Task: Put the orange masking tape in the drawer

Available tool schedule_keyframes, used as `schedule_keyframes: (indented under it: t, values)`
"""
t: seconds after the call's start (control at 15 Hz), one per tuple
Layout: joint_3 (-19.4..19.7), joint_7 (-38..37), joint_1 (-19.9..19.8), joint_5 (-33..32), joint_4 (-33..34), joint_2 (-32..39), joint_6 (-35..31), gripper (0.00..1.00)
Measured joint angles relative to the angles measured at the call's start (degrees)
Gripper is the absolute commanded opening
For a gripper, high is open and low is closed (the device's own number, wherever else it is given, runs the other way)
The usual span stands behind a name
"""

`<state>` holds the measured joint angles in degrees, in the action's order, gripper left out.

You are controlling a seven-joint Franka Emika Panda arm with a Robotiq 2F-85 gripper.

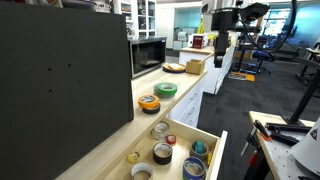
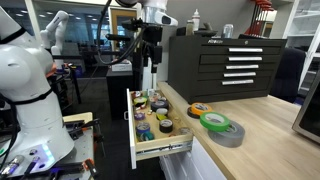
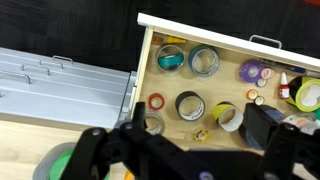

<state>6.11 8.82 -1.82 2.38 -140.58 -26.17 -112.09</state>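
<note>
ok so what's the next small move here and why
Probably swing the open gripper across to above the orange masking tape: it holds nothing and hangs high over the drawer, while the tape lies on the counter.

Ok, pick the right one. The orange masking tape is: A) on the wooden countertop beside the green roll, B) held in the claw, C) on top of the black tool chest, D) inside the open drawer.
A: in an exterior view the orange masking tape lies on the countertop next to the green tape roll, outside the drawer, and the claw hangs high above, holding nothing.
</note>
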Motion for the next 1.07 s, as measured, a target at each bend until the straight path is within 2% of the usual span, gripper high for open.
schedule_keyframes:
  t: [0.33, 0.67, 0.87, 1.07]
  values:
    - [0.0, 11.8, 0.9, -1.1, 6.2, 15.8, -9.3, 1.0]
    - [-0.5, 19.0, 1.0, -5.5, 17.1, 30.9, -13.1, 1.0]
    - [-1.4, 21.0, 0.8, -8.1, 22.4, 36.2, -13.6, 1.0]
    - [-2.0, 21.9, 0.7, -9.2, 24.3, 37.4, -13.7, 1.0]
